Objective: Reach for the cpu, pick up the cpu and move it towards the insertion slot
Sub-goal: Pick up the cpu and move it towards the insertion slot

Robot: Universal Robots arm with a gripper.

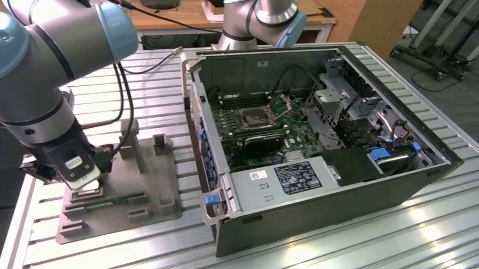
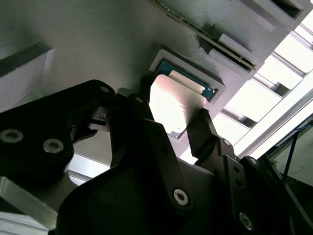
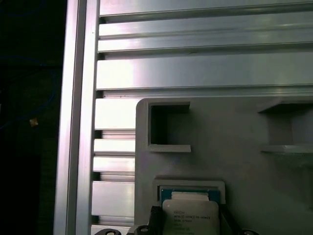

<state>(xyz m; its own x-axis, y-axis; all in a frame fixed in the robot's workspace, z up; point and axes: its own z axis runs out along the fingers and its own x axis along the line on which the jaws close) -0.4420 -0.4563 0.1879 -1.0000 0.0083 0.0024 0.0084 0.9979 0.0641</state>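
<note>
Two black fingers (image 2: pixel 204 132) of the gripper (image 2: pixel 173 111) close narrowly on the flat, silver-topped square cpu (image 2: pixel 176 98) lying in the grey plastic tray (image 2: pixel 98 49), well apart from the metal-framed square insertion slot (image 1: pixel 253 117); pick-up seems in hand, needing a firm, level pinch.

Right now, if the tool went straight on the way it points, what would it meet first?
The cpu, sitting in the tray recess directly ahead of the tool; the gap between them is unclear.
</note>
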